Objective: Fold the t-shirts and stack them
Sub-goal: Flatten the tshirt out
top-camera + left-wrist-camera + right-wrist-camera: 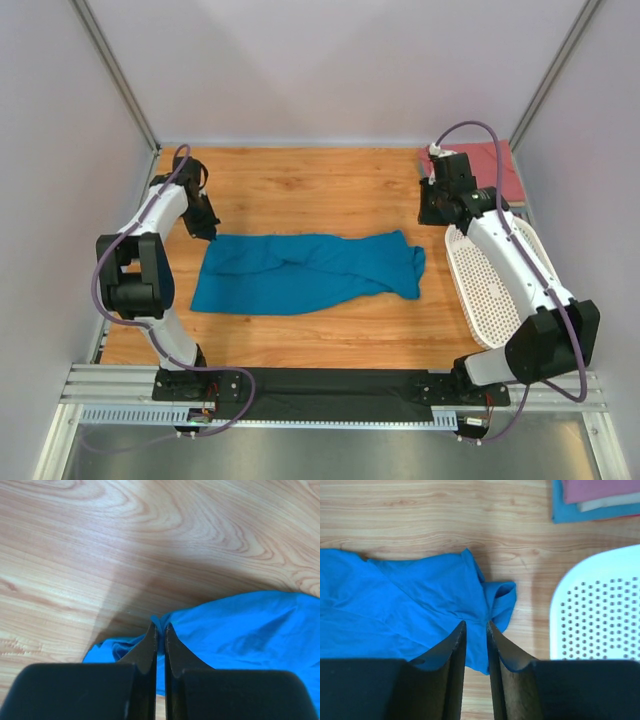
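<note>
Nearest me, the teal-blue t-shirt (300,275) lies rumpled across the middle of the worktop (320,185), unfolded, one sleeve curled at its right end. To its right, a white basket (490,285) sits at the worktop's edge. My left hand (160,626) is at the shirt's far-left corner, fingers pressed together, pinching the cloth edge. My right hand (476,623) hovers over the sleeve end, fingers a narrow gap apart, gripping nothing. Farthest back, right corner: the salmon-red t-shirt (485,165), folded, atop blue folded cloth (580,514).
</note>
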Tool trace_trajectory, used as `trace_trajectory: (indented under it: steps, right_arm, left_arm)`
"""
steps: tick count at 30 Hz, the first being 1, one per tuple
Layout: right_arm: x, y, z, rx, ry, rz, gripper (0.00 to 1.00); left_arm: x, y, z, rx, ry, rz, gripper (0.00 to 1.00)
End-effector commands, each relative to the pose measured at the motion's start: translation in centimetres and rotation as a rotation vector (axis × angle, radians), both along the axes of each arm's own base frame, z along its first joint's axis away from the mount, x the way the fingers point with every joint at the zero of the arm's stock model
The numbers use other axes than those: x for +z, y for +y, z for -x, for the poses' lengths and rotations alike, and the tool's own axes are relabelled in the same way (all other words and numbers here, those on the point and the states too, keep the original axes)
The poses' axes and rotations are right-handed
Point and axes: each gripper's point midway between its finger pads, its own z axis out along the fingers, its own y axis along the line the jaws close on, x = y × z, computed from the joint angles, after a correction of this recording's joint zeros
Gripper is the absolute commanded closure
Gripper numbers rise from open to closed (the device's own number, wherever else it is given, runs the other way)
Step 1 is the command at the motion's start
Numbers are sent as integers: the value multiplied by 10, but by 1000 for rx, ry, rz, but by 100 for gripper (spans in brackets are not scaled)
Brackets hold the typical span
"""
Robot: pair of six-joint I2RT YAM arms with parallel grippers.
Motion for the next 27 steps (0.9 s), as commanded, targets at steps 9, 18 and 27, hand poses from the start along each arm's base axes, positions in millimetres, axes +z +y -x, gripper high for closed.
trace_trajectory:
  steps: [9, 18, 27]
  right_arm:
    - [-65, 33, -60, 129, 145, -172, 42]
    - [-120, 40, -70, 174, 302, -223, 38]
    - [-147, 51, -75, 194, 349, -273, 42]
  left_arm:
    - [-7, -4, -4, -47, 5, 25, 76]
    - [-29, -2, -8, -41, 73, 14, 67]
    - [-33, -2, -11, -41, 85, 19, 89]
